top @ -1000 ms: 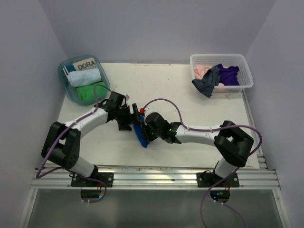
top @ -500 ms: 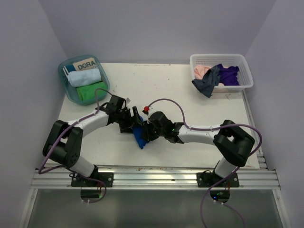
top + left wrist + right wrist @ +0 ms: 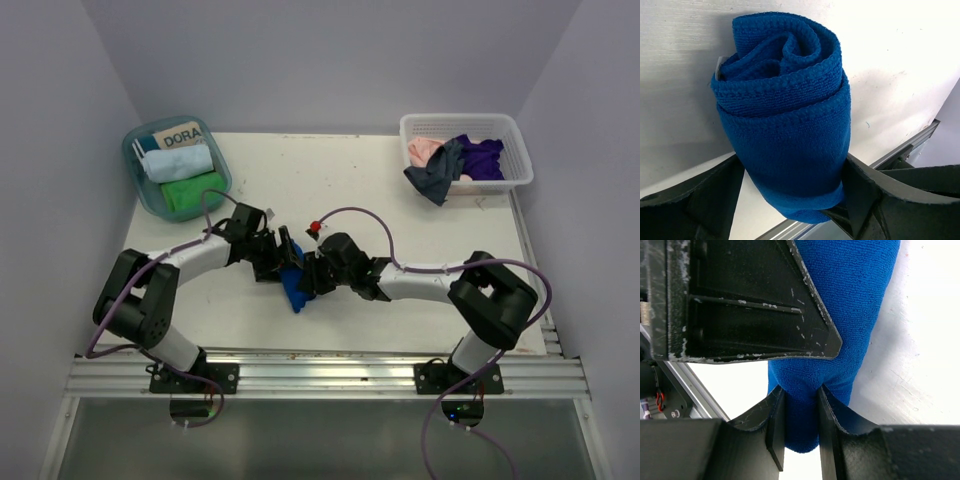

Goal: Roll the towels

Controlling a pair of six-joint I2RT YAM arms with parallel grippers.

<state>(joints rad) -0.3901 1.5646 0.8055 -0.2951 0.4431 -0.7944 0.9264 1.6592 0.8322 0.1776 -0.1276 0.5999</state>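
Royal blue towel is rolled. The right gripper pinches its end and the left gripper hugs its sides, I think. Next: left closes, right lets go, no unrolling.

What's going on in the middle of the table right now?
Both arms are on one blue towel, already rolled, lying mid-table. The left gripper brackets the roll, touching both sides. The right gripper pinches one end. Two rolled towels sit in the bin at the left, and loose towels wait in the basket at the right.
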